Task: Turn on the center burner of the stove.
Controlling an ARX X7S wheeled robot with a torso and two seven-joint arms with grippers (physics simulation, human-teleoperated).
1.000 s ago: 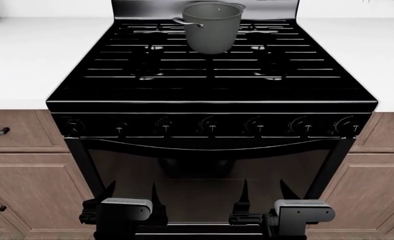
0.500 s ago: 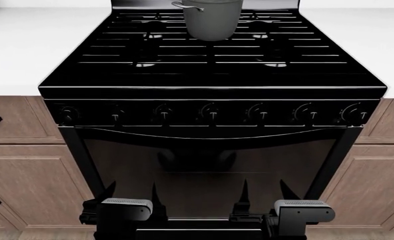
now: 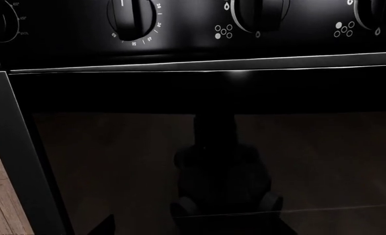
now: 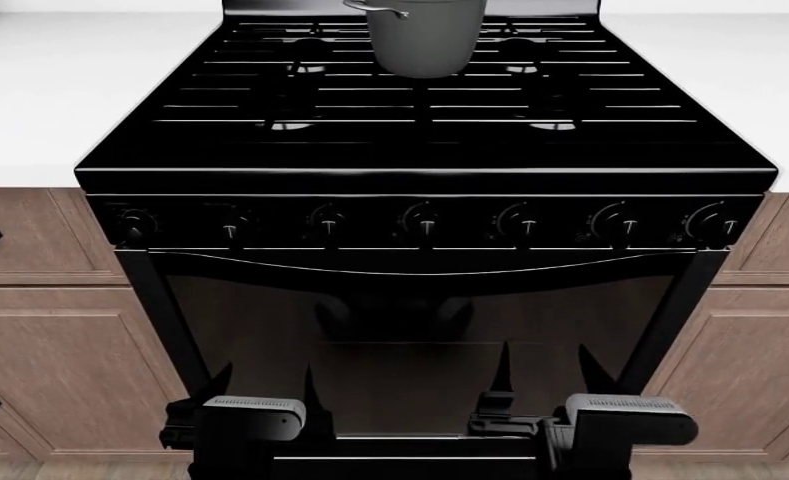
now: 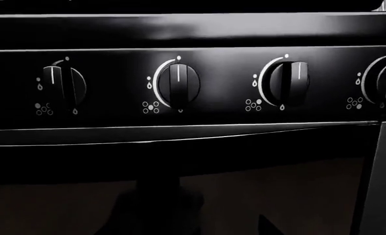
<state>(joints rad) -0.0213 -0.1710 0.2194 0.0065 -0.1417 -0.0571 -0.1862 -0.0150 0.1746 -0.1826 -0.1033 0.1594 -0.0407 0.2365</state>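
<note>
A white countertop [image 4: 47, 90] runs along both sides of the stove [image 4: 428, 160], with brown wooden cabinets [image 4: 61, 340] under it, and I am looking down over all of this from the head camera. The stove stands straight ahead of my two tools and above them: its black grates [image 4: 421, 110] reach away from me, a grey pot [image 4: 425, 38] sits at the far middle of the cooktop, and the row of knobs [image 4: 425, 222] crosses the front panel well above the tool tips. The dark oven door [image 4: 421, 340] fills the space directly in front of the tools. My left tool [image 4: 267, 400] hangs low before the left part of the door, its two thin fingers pointing up and spread apart with nothing between them. My right tool [image 4: 544, 385] sits at a similar height before the right part of the door, fingers likewise parted and empty. Neither touches the stove. From the left wrist camera I see a timer-style dial [image 3: 132, 17] and two burner knobs beside it above the door's top edge. From the right wrist camera I see four burner knobs, the second [image 5: 177, 83] with its pointer standing upright, each with a small dot diagram beside it.
</note>
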